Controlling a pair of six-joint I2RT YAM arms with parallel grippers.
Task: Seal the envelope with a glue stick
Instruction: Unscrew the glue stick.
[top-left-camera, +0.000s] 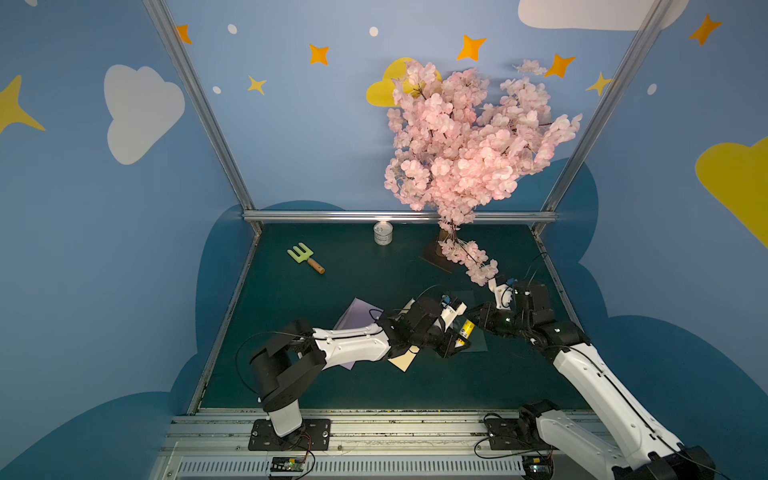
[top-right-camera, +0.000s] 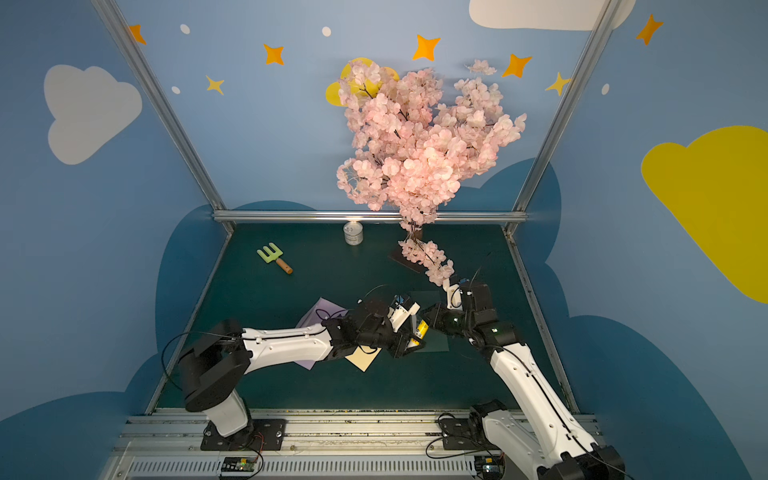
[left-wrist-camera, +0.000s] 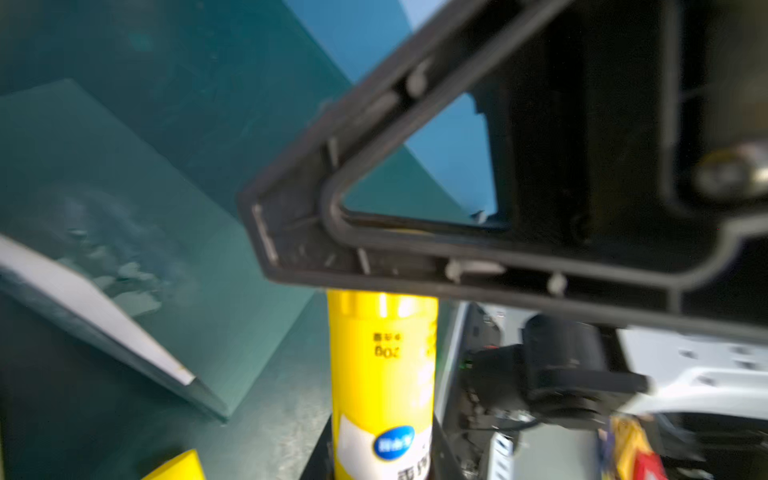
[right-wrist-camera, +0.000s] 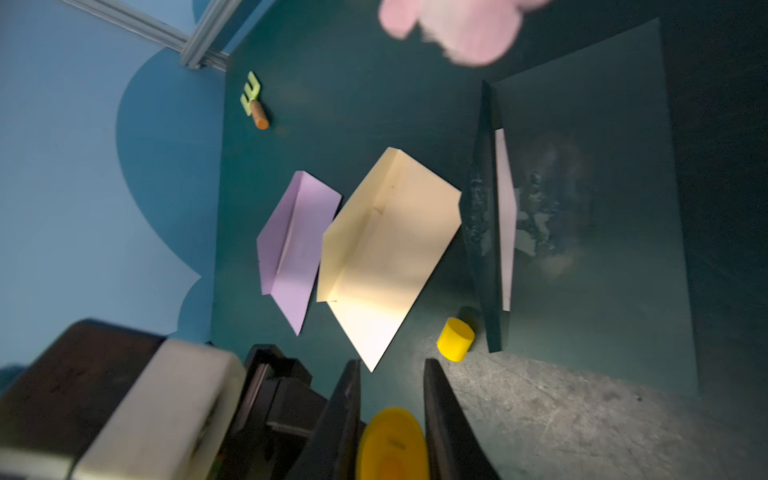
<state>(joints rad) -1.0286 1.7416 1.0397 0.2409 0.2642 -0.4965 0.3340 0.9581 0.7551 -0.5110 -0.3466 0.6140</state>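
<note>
Fingers (right-wrist-camera: 345, 415) first: finds those of the right gripper (right-wrist-camera: 392, 374) closed from both sides on the round yellow end of the glue stick (right-wrist-camera: 392, 444), seen end-on in the right wrist view. Finds the left gripper (top-left-camera: 456, 345) clamped on the same stick further down its body, dark fingers (left-wrist-camera: 320, 461) hugging the labelled part in the left wrist view. Places the stick off the table, slanted, bridging the short gap between the two grippers in both top views, above the teal envelope (right-wrist-camera: 602, 291). Notes the yellow cap (right-wrist-camera: 455, 338) off the stick, resting on the table mat (right-wrist-camera: 540, 415) just beside a corner of that envelope; cannot tell upright from tipped. Records the envelope open, flap (right-wrist-camera: 484, 232) standing up along the fold, pale smears (right-wrist-camera: 536, 216) on the panel next to it. Logs a cream envelope (right-wrist-camera: 390, 249) and a lilac envelope (right-wrist-camera: 295, 249) lying open side by side, the cream one just beside the teal flap, both partly under the left arm (top-left-camera: 353, 345) in both top views. Logs a green toy rake (top-left-camera: 305, 257) and a tin can (top-left-camera: 383, 233) toward the far side of the table, well apart from both grippers, and a pink blossom tree (top-left-camera: 465, 137) with a low branch reaching near the right arm (top-left-camera: 536, 307).
</note>
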